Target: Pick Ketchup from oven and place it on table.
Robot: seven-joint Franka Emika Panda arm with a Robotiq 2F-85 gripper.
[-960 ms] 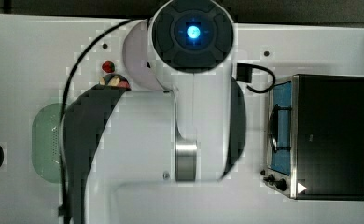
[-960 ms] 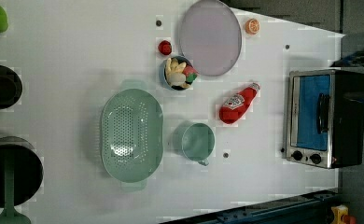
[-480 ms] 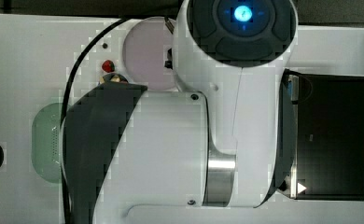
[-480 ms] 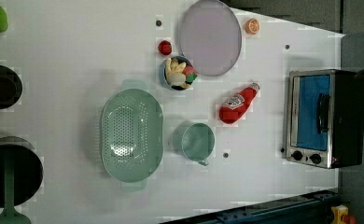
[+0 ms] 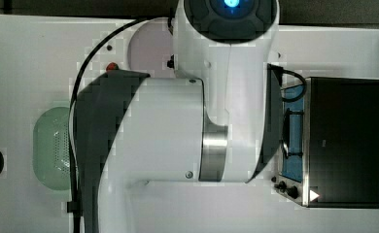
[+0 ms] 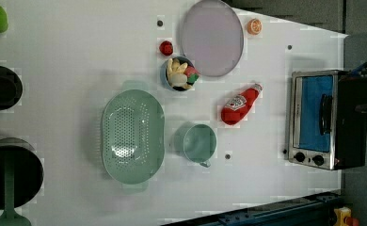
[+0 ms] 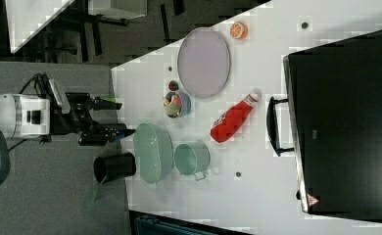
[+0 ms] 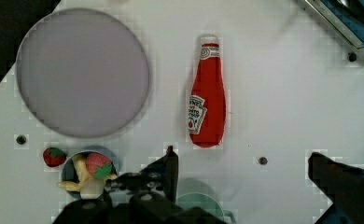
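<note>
In the top view, the white arm (image 5: pixel 178 136) covered most of the white surface (image 5: pixel 32 53); past it, at the top view's right, the oven (image 5: pixel 340 143) stood with its black top up and its bluish glass door, handle and knobs facing the arm. A pale green colander (image 5: pixel 51 145) and part of the lilac plate (image 5: pixel 146 46) peeked out beside the arm. In the left view, the Ketchup (image 6: pixel 238 104) lay on its side on the bare surface (image 6: pixel 78 47), between the plate (image 6: pixel 212 37) and the oven (image 6: pixel 320 120), apart from both, its white cap toward the oven. Near it were a teal cup (image 6: pixel 198 143), the colander (image 6: pixel 132 136), a small bowl of toy food (image 6: pixel 179 73) and a red strawberry (image 6: pixel 166 47). The oven door looked shut. In the right view, the tool (image 7: pixel 108 120) hung high above the surface, well away from the bottle (image 7: pixel 233 120), its fingers spread wide with nothing between them. The bottle (image 7: pixel 233 120) rested just clear of the oven's handle. In the wrist view, the Ketchup (image 8: pixel 207 93) lay flat on the surface (image 8: pixel 273 93) beside the plate (image 8: pixel 83 72), and the tool's dark fingers (image 8: pixel 164 175) stood far apart and empty. Judging by this, the placing was already done: the bottle was out of the oven and released on the surface, so little seemed left beyond drawing the arm away.
</note>
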